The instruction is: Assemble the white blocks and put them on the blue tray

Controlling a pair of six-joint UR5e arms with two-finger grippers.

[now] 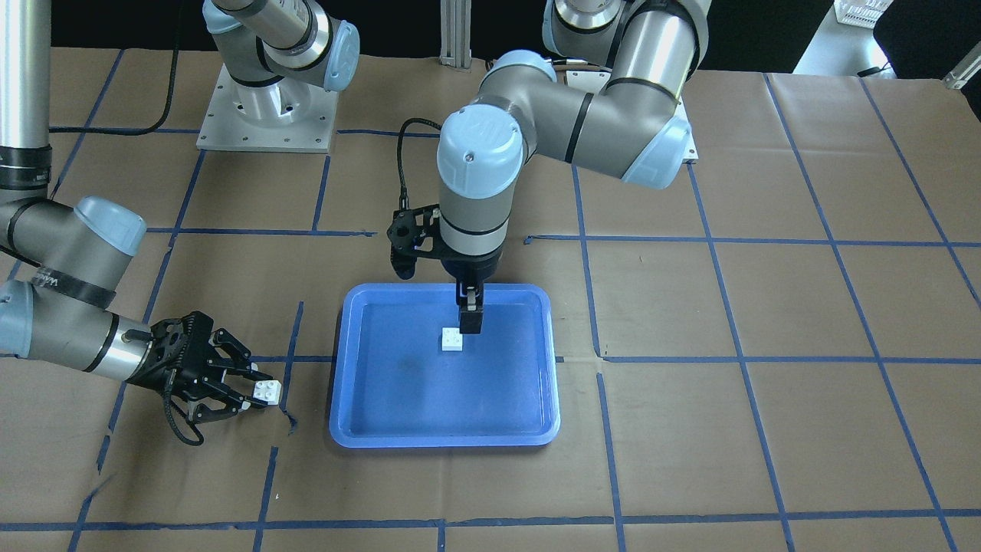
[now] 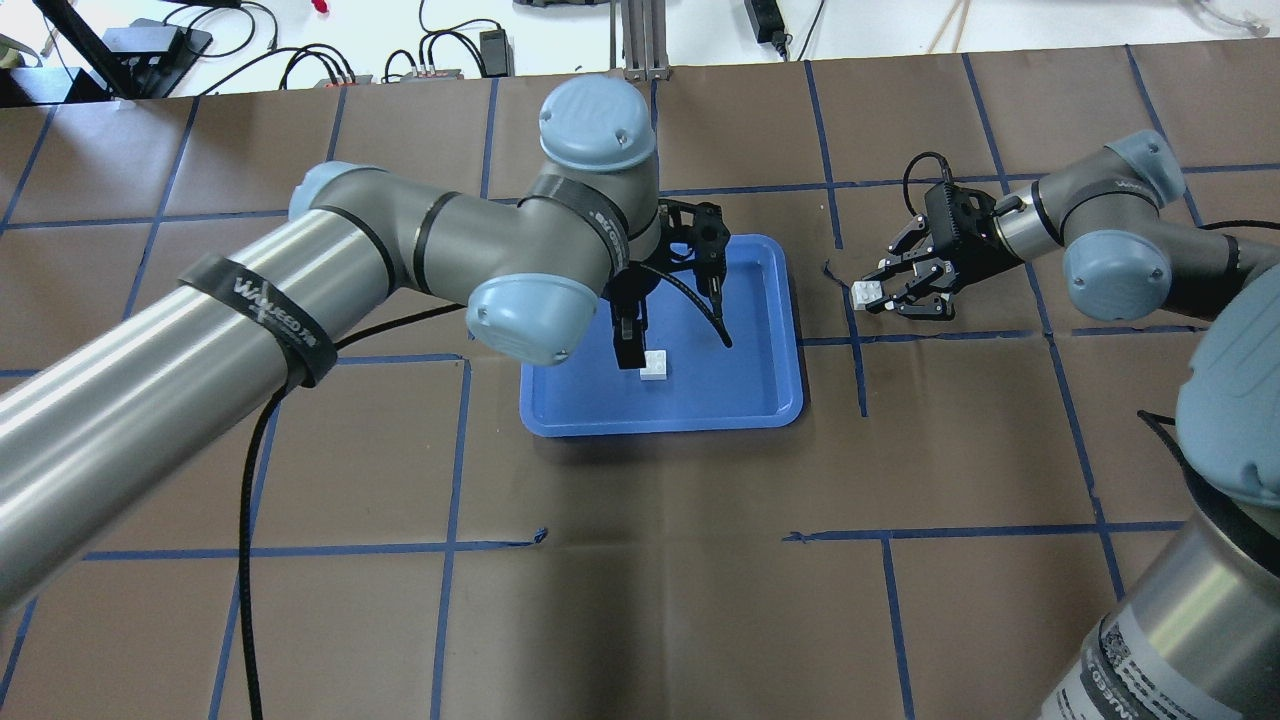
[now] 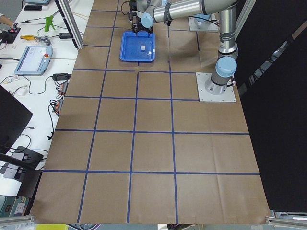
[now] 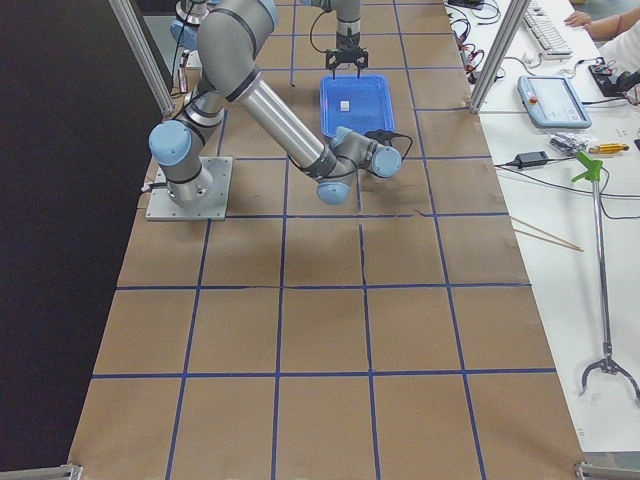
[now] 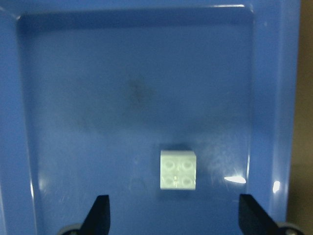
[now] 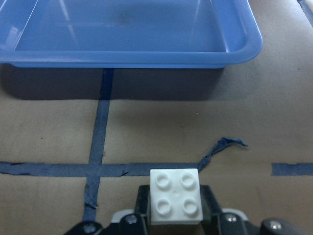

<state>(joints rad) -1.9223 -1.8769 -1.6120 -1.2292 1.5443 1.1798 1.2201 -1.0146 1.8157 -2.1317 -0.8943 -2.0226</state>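
The blue tray [image 1: 444, 441] lies in the middle of the table. One white block [image 1: 452, 340] lies studs up on the tray floor and also shows in the left wrist view [image 5: 178, 170]. My left gripper [image 1: 469, 322] hangs straight down well above it, open and holding nothing, with its fingertips [image 5: 100, 215] wide apart on either side of the block. My right gripper [image 1: 260, 393] is off the tray, low over the paper, and shut on the second white block [image 6: 175, 196], studs up; it also shows in the overhead view [image 2: 866, 293].
Brown paper with blue tape lines [image 6: 100, 122] covers the table. A torn tape end [image 6: 222, 146] lies between my right gripper and the tray rim [image 6: 127, 58]. The arm base plates [image 1: 264, 115] stand at the robot's edge of the table.
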